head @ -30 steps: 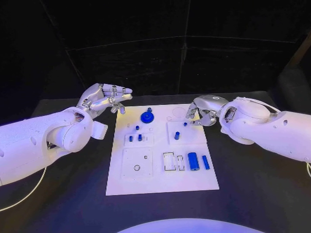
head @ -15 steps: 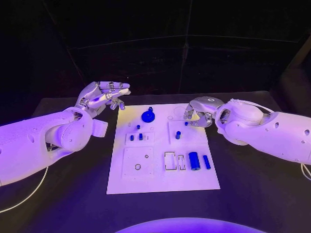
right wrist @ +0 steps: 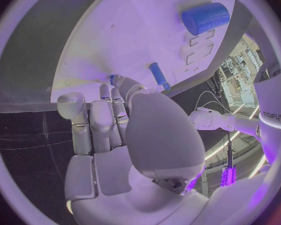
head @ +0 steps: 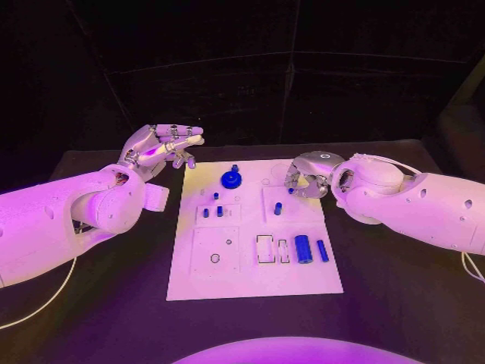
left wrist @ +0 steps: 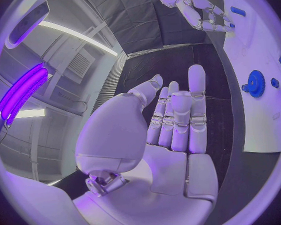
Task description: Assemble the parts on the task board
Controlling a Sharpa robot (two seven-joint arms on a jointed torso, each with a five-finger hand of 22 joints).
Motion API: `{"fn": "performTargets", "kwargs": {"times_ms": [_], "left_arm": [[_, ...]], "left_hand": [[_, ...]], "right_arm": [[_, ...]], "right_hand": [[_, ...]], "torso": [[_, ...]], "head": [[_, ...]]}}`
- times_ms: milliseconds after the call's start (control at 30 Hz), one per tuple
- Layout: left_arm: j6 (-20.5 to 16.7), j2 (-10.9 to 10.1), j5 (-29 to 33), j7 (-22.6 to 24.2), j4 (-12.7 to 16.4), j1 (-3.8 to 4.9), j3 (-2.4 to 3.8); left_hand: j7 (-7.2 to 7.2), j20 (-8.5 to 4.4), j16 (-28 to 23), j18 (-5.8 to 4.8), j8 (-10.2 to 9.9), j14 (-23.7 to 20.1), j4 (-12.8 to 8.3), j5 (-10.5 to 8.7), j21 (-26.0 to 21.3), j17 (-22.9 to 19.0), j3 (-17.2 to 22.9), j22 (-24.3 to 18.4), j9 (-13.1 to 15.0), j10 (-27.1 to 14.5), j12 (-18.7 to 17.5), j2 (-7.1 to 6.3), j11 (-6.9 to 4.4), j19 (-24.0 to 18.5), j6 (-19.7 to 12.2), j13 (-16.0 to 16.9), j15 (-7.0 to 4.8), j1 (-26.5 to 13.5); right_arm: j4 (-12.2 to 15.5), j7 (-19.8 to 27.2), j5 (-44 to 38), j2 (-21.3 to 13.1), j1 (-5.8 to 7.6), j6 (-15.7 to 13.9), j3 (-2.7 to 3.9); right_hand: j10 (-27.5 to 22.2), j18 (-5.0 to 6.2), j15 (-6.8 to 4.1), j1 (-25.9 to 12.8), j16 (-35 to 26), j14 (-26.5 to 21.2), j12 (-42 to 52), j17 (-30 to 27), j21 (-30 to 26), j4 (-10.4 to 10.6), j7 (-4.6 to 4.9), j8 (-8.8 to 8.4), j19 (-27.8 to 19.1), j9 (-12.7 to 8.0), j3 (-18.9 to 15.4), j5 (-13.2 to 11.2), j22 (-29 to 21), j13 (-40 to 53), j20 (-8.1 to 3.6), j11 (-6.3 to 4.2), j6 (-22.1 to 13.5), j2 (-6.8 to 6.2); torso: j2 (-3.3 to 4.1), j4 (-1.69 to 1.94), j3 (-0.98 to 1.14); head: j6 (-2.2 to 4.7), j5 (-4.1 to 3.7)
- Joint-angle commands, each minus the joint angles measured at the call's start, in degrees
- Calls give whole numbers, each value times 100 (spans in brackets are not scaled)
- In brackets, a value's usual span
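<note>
Your right hand (head: 311, 174) curls over a small blue part (head: 291, 192) at the task board (head: 254, 280)'s one o'clock, grip unclear; it may tip. Your left hand (head: 158, 148) holds nothing, fingers apart.

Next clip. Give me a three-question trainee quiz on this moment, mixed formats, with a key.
1. True or false: the left hand rests on the white task board.
2. Which hand is over the board's far right corner? A) left hand B) right hand
3. Fill in: the round blue gear-shaped part stands near the board's ____ edge.

Key
1. False; it is raised beside the board's far left corner, holding nothing.
2. B; whether its fingers hold a part cannot be told.
3. Far.
</note>
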Motion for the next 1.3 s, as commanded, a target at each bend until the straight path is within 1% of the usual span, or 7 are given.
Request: {"fn": "performTargets", "kwargs": {"times_ms": [33, 300, 533, 567, 767, 867, 1300], "left_arm": [[89, 6, 51, 71, 15, 7, 4], [78, 18, 51, 56, 25, 6, 4], [80, 24, 51, 60, 20, 6, 4], [81, 24, 51, 60, 20, 6, 4], [89, 28, 51, 54, 11, 6, 4], [88, 29, 51, 52, 5, 6, 4], [98, 32, 51, 39, -28, 6, 4]], "left_hand": [[4, 4, -21, 118, 24, -54, -8, -9, -23, -10, -42, -13, -7, 39, 27, 32, 6, -38, 19, 9, -3, -9], [20, 6, -22, 117, 13, -61, -7, -9, -40, -16, -67, -27, -13, 11, 27, 38, 18, -38, -10, 9, 3, -2], [23, 7, -23, 116, 10, -65, -8, -9, -46, -22, -75, -32, -14, 1, 29, 43, 21, -37, -19, 9, 5, 4], [23, 7, -23, 116, 10, -65, -8, -9, -46, -22, -75, -32, -14, 1, 29, 43, 21, -37, -19, 9, 5, 4], [23, 7, -23, 116, 10, -65, -8, -9, -46, -22, -75, -32, -14, 1, 29, 43, 21, -37, -19, 9, 5, 4], [23, 7, -23, 116, 10, -65, -8, -9, -46, -22, -75, -32, -14, 1, 29, 43, 21, -37, -19, 9, 5, 4], [23, 7, -23, 116, 10, -65, -8, -9, -46, -22, -75, -32, -14, 1, 29, 43, 21, -37, -19, 9, 5, 4]], "right_arm": [[-33, 30, -18, 19, -7, 199, 3], [-101, 46, -14, 82, -46, 275, 3], [-141, 40, -13, 123, -64, 299, 3], [-144, 37, -13, 127, -65, 299, 3], [-151, -59, -50, 155, -82, 196, 3], [-145, -114, -99, 163, -89, 130, 4], [-5, -229, -241, 86, -98, -242, 5]], "right_hand": [[50, 50, 25, -39, 43, 103, -12, 38, 54, -2, 10, -22, 43, 7, 66, -41, 46, -29, 2, -6, 65, -43], [146, 40, 19, -86, 77, 111, 3, 47, 110, -38, 8, -15, 74, 17, 172, -52, 123, -108, -2, -20, 164, -30], [323, 21, -10, -135, 123, 121, 52, 67, 195, -72, -22, 38, 131, 38, 281, -91, 252, -168, -22, -64, 344, 43], [350, 19, -16, -140, 129, 122, 59, 68, 204, -77, -30, 47, 136, 41, 296, -122, 265, -174, -26, -71, 370, 57], [561, -7, -76, -131, 158, 129, 110, 44, 309, -150, -95, 107, 204, 59, 543, -602, 424, -220, -77, -142, 572, 266], [621, -15, -89, -132, 170, 131, 121, 39, 342, -191, -109, 120, 224, 63, 639, -727, 475, -231, -93, -163, 626, 311], [676, -27, -97, -152, 189, 128, 99, 10, 402, -361, -101, 94, 244, 50, 881, -762, 554, -262, -114, -165, 661, 268]], "torso": [[-7, 9, -1], [-5, 3, -4], [-4, -1, 1], [-3, 1, 0], [-3, 3, 3], [-2, 1, 2], [-13, -8, 0]], "head": [[-12, -1], [-25, 17], [-29, 18], [-31, 16], [-42, 4], [-42, 5], [-56, -11]]}}
